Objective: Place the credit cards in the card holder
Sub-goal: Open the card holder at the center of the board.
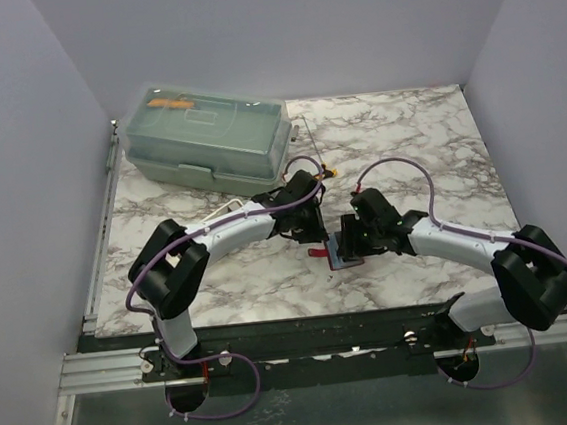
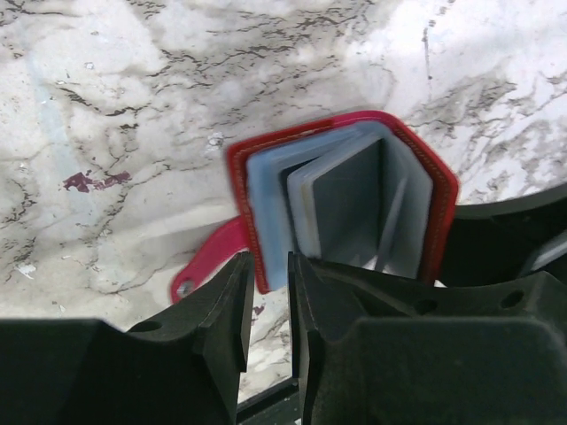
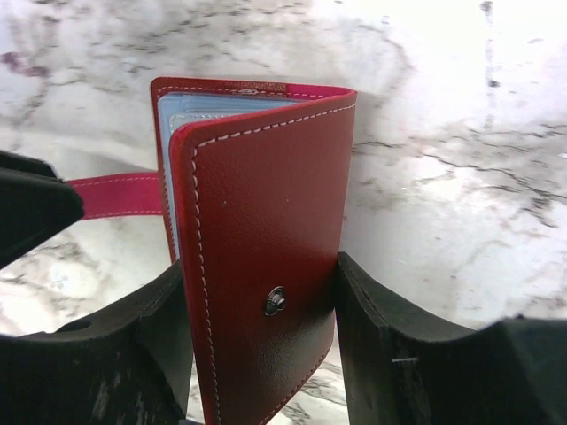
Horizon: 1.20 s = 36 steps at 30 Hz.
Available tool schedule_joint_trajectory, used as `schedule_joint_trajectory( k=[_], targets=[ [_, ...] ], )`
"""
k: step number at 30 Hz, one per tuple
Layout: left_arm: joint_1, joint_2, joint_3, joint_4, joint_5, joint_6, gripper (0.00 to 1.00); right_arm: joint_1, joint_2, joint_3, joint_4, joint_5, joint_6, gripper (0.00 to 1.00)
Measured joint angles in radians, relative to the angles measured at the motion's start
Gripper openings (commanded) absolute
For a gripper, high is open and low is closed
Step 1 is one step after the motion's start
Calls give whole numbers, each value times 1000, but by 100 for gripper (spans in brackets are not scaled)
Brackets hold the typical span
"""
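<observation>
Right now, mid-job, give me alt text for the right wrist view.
A red card holder, partly open, sits between the right tool's fingers, which appear to press its side edges, snap stud facing the camera. Pale blue sleeves show at its left; a pink strap trails left over the marble table.

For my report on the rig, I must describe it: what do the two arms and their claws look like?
Both the left arm and right arm have white links and bulky black joints, each trailed by a purple cable. The left claw and right claw are matte black and blocky.
</observation>
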Motion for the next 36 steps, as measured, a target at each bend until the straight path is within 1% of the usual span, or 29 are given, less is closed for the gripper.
schedule_joint_trajectory(
  k=[2, 5, 11, 14, 16, 19, 21, 23, 25, 26, 29, 31, 33, 34, 36],
  targets=[
    [5, -12, 0, 0, 9, 0, 29, -16, -16, -21, 46, -59, 2, 26],
    [12, -36, -10, 2, 23, 2, 29, -61, -36, -56, 108, -156, 7, 26],
    [26, -68, -37, 3, 51, 6, 29, -201, -74, -163, 257, -393, 26, 26],
    [29, -68, -39, 4, 78, 10, 25, -264, -76, -203, 328, -509, 40, 26],
    [29, -67, -39, 7, 101, 17, 22, -283, -76, -217, 367, -573, 49, 26],
    [29, -42, -32, 16, 133, 21, 21, -304, -77, -230, 419, -648, 63, 26],
    [26, 0, -15, 18, 145, 23, 19, -314, -80, -240, 448, -680, 70, 26],
    [23, 49, 10, 18, 151, 26, 18, -318, -80, -243, 459, -702, 71, 28],
    [19, 88, 34, 13, 152, 28, 17, -323, -80, -243, 461, -718, 71, 36],
    [17, 109, 51, 9, 152, 29, 17, -328, -79, -243, 462, -721, 71, 42],
    [10, 129, 79, -9, 146, 33, 17, -332, -71, -237, 436, -713, 58, 65],
    [-1, 129, 100, -23, 139, 36, 17, -332, -67, -217, 380, -684, 50, 79],
    [-11, 132, 130, -22, 142, 37, 17, -332, -71, -195, 315, -651, 42, 98],
    [-15, 136, 148, -18, 145, 37, 17, -331, -74, -181, 275, -632, 40, 100],
    [-24, 151, 192, -4, 159, 36, 17, -331, -80, -143, 194, -592, 36, 100]
  ],
)
